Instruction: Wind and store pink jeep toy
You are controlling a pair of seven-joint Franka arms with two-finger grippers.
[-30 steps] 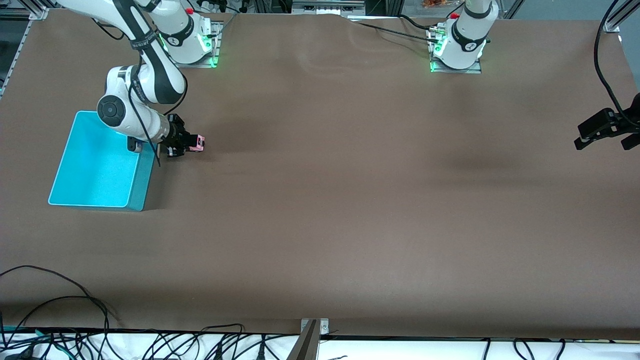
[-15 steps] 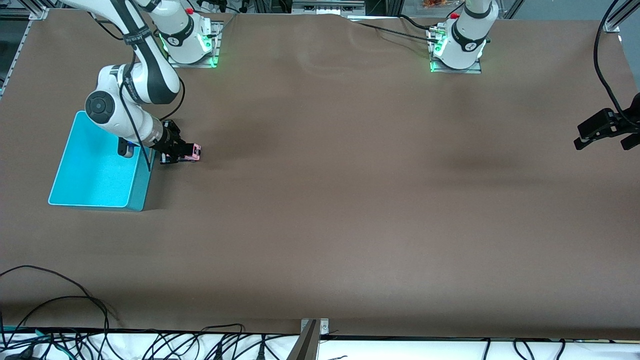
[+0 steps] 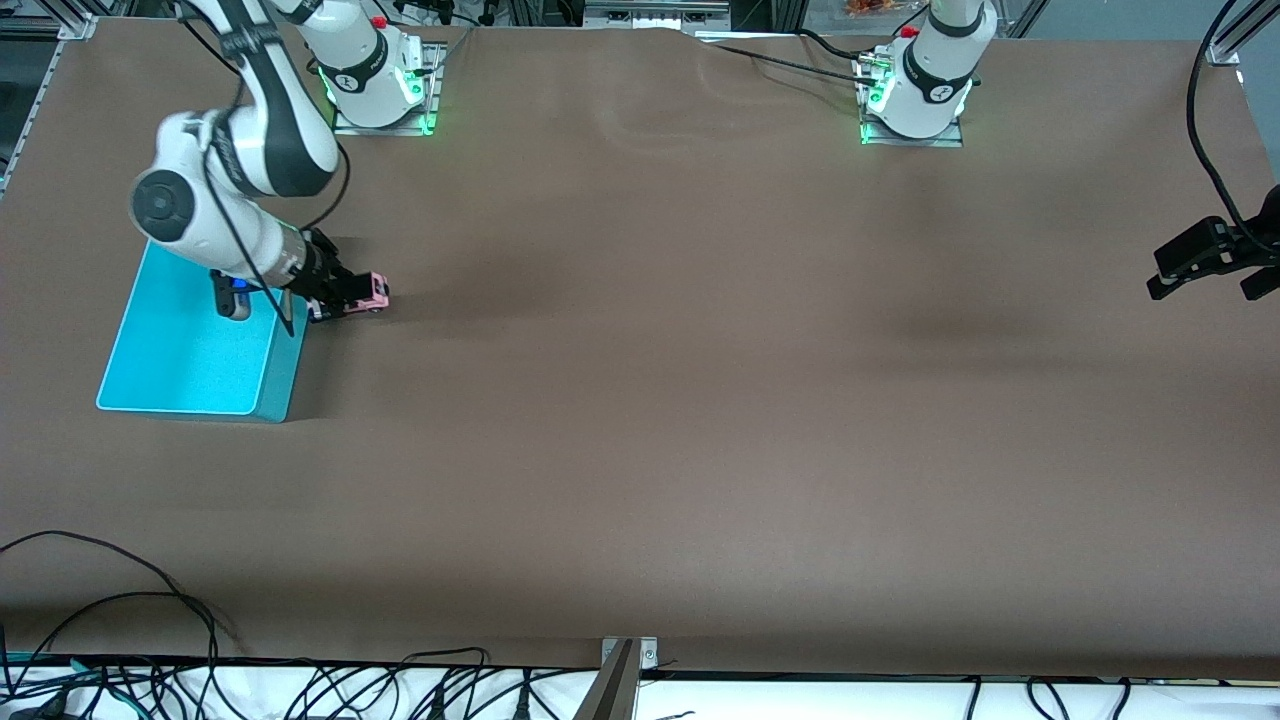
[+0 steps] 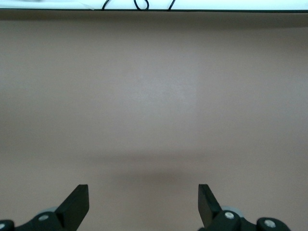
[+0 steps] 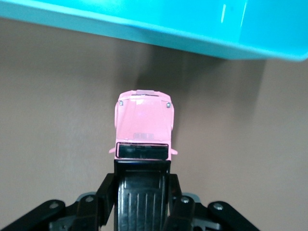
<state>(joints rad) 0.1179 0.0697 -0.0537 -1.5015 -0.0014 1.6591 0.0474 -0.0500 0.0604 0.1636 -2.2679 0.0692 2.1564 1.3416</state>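
The boxy pink jeep toy [image 3: 368,293], black-roofed, is being clamped by the right gripper [image 3: 345,297] and carried closer to the turquoise bin [image 3: 190,345] than a second ago; the left gripper [image 3: 1205,268] is waiting, fingers apart.

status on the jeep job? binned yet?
Not yet. Done: right gripper is shut on the pink jeep toy, beside the turquoise bin. In hand: the carry to the bin. Left: dropping it inside. Winding can't be judged. Left gripper waits open at its table end.

Robot lab: bolted arm bases [image 3: 375,75], cables [image 3: 120,640], alu framing.
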